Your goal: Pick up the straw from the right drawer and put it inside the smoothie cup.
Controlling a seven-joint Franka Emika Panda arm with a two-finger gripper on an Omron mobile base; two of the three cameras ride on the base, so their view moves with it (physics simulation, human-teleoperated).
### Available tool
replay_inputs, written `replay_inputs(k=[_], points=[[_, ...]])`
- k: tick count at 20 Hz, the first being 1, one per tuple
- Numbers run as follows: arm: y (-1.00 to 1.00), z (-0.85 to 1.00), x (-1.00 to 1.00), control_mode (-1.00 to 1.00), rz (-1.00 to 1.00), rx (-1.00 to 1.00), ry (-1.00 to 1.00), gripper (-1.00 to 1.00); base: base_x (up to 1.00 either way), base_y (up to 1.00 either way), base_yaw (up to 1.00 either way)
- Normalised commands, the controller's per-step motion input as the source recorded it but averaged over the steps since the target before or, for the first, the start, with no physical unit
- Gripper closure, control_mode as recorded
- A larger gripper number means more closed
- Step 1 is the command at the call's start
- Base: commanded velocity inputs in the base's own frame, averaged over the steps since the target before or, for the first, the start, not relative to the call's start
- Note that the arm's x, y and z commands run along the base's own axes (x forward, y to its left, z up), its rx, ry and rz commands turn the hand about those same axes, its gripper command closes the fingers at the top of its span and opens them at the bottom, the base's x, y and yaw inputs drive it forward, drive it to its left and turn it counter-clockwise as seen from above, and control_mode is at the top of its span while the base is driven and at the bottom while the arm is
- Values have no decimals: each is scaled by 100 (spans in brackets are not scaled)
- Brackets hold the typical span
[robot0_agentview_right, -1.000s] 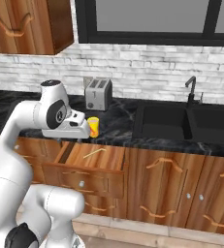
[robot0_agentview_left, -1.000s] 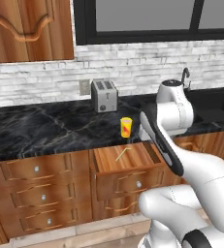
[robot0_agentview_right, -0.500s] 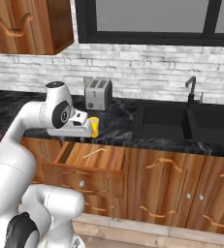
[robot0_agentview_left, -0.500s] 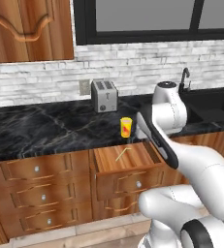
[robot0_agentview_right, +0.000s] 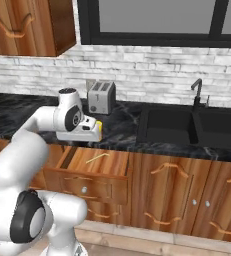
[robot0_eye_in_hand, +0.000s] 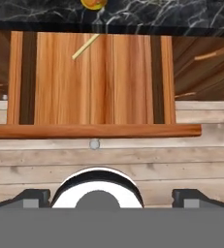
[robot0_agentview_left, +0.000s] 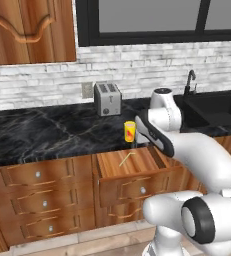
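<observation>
The straw was lying flat on the plank floor of the right drawer, which was pulled out from under the black marble counter. From my hand cam the straw sat on a slant near the back of the drawer, toward its left side, with one end reaching toward the counter edge. In the right base view it showed as a thin pale line on the drawer floor.

The smoothie cup stood upright on the counter just behind the open drawer, near the front edge, and the toaster was farther back by the brick wall. From the right side my hand mostly covered the cup, so only a yellow sliver peeked out.

My pincer hung above the drawer front, looking down past the little silver knob. The two finger tips sat far apart at the bottom of the view, so it looked spread wide with nothing between them, though I only saw the very tips.
</observation>
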Motion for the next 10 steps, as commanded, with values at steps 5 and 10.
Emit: replay_inputs(k=[5, 10], points=[[1, -46, 16, -100, 0, 4, 0, -100, 0, 0, 0], [17, -51, 3, -100, 0, 0, 0, -100, 0, 0, 0]])
